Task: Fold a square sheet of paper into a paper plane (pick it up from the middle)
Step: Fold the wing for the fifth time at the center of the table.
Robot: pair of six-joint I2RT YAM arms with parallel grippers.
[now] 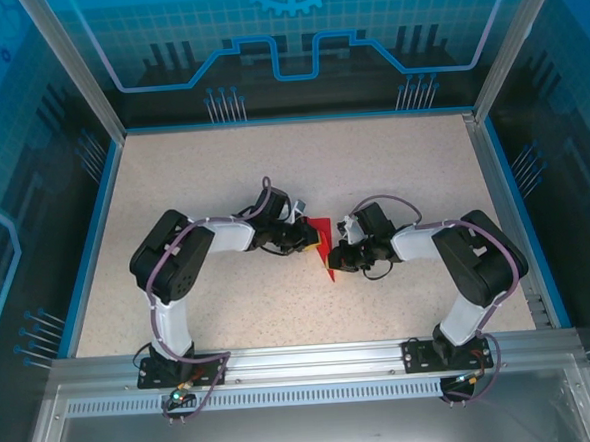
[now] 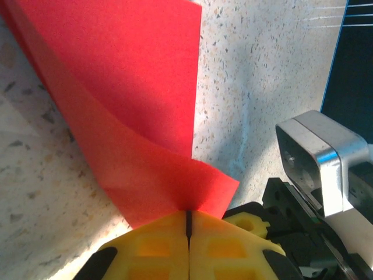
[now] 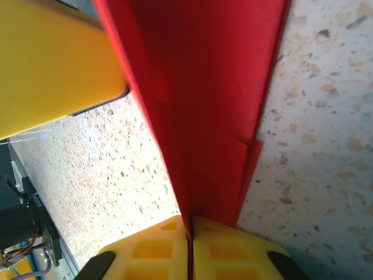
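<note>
1. While the left gripper [image 1: 313, 242] and right gripper [image 1: 339, 256] meet at the table [image 1: 192, 177] centre, the paper [image 1: 323, 235] sits between them, pinched from 2 sides, likely for creasing.
2. Clamped tight, the left gripper [image 2: 188, 220] pins a curled corner of the paper [image 2: 134, 116].
3. Likewise the right gripper [image 3: 189, 228] nips the folded edge of the paper [image 3: 204, 87] — steadying it.

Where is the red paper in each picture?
Top view: red paper in the middle, between the two arms.
Left wrist: upper left, pinched by the left claw at the bottom.
Right wrist: down the centre into the right claw.
Shared landmark: the speckled table underneath.
</note>
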